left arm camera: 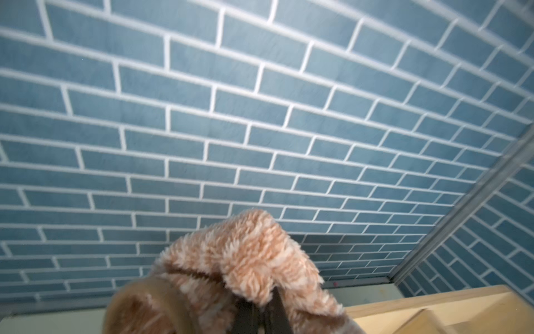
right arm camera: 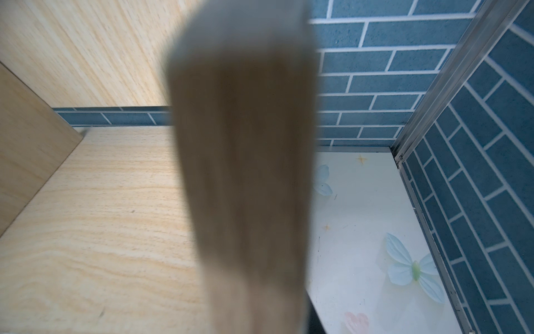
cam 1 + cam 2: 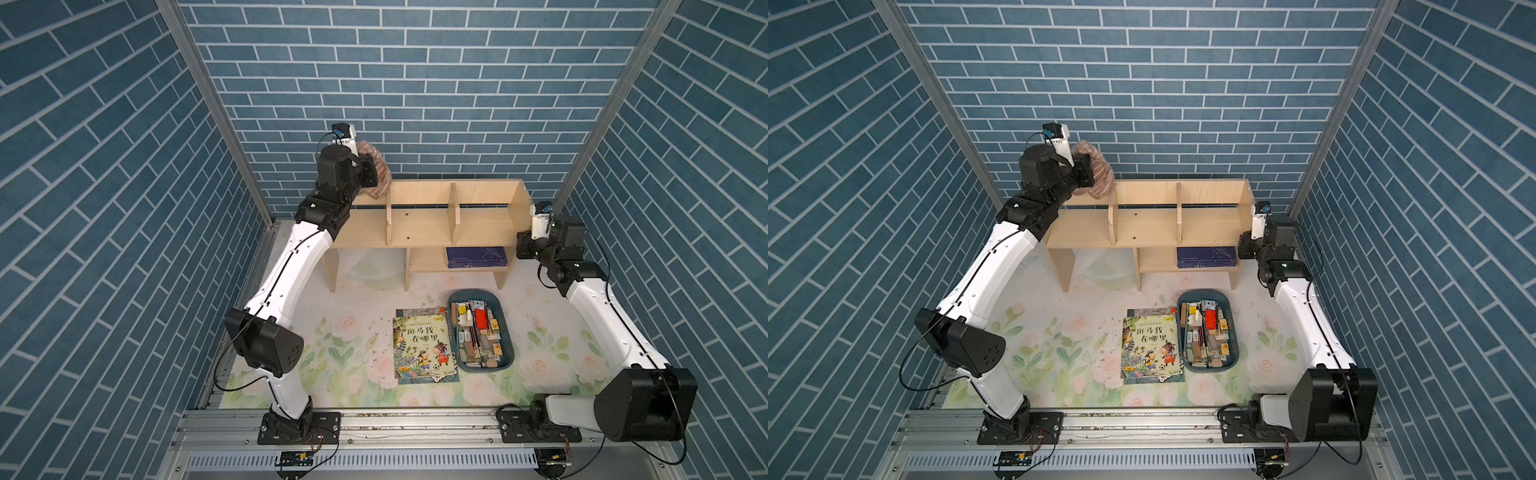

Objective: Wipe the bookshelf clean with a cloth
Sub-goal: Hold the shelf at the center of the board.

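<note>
1. Right up against the right wrist lens looms a blurred light-wood end panel (image 2: 239,159). It is the side wall of the light-wood desktop bookshelf with three upper compartments (image 3: 419,228).
2. The right gripper (image 3: 524,246) sits against that panel at the right middle of a top view. It is clamped on the wood. My read is that it's bracing the unit so a wipe won't shove it around.
3. Over to the left gripper (image 1: 261,313): it's pressed together, pinching the fluffy brown-pink and cream striped cloth (image 1: 245,254) by a fold. The loose bulk is bunched out beyond the fingers, probably so the soft mass does the rubbing.
4. In both top views the cloth hangs high at the upper centre-left of the frame, over the bookshelf's back left corner by the leftmost compartment's rear board. I can't call whether it's touching the wood or just above it.
5. All three upper compartments are bare, with only a dark blue flat book (image 3: 476,257) on the small lower shelf.
6. The illustrated picture book (image 3: 424,345) and the teal oval tray of stationery (image 3: 473,295) lie side by side on the floral worktop (image 3: 353,332) at lower centre. I'd say they were put there to clear the cloth's path.
7. My judgement is that a wiping pass is about to start at the left end.
</note>
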`<state>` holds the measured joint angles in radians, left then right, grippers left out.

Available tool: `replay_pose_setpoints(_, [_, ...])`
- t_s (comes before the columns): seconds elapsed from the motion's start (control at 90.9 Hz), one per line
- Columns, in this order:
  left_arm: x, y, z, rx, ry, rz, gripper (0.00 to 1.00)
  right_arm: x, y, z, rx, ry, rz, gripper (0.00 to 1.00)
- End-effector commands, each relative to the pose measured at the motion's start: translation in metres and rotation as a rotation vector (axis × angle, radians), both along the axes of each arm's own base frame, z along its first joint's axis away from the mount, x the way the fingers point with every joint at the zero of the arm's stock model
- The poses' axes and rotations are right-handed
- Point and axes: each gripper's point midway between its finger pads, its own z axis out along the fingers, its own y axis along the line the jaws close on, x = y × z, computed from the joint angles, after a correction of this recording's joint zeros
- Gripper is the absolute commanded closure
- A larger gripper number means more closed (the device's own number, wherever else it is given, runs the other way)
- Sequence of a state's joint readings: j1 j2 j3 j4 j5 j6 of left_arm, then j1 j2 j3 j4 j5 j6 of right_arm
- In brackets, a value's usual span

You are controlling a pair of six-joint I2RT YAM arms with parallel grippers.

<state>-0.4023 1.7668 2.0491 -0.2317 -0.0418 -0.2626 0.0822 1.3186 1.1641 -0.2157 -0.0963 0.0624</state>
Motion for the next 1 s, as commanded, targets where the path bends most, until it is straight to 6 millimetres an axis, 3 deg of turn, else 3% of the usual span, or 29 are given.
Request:
replay_pose_setpoints(0.0, [-0.021, -0.055, -0.015, 0.082, 0.020, -0.132, 1.00, -0.004, 0.030, 0.028, 0.219, -0.037, 0.076, 1.00])
replay_pose_setpoints(0.099, [-0.032, -0.075, -0.043, 0.157, 0.066, -0.148, 1.00, -0.004, 0.028, 0.027, 0.208, -0.036, 0.071, 1.00])
replay_pose_setpoints(0.22, [-0.038, -0.066, -0.073, 0.179, 0.130, -0.102, 1.00, -0.005, 0.028, 0.030, 0.208, -0.041, 0.071, 1.00])
replay_pose_setpoints(0.319, [-0.049, -0.062, -0.081, 0.181, 0.144, -0.095, 1.00, -0.006, 0.028, 0.030, 0.207, -0.043, 0.071, 1.00])
replay_pose_setpoints(0.451, [-0.060, -0.043, -0.069, 0.172, 0.120, -0.023, 1.00, -0.006, 0.028, 0.029, 0.208, -0.040, 0.071, 1.00])
replay_pose_setpoints(0.517, [-0.066, -0.036, -0.054, 0.155, 0.092, -0.003, 1.00, -0.005, 0.027, 0.028, 0.209, -0.039, 0.069, 1.00])
replay_pose_setpoints(0.66, [-0.081, -0.039, -0.024, 0.106, 0.033, -0.067, 1.00, -0.005, 0.027, 0.028, 0.206, -0.040, 0.067, 1.00])
replay_pose_setpoints(0.803, [-0.090, -0.056, -0.021, 0.091, 0.033, -0.171, 1.00, -0.006, 0.026, 0.031, 0.204, -0.046, 0.062, 1.00])
replay_pose_setpoints(0.99, [-0.094, -0.104, -0.049, 0.134, 0.082, -0.280, 1.00, -0.005, 0.025, 0.028, 0.203, -0.037, 0.057, 1.00])
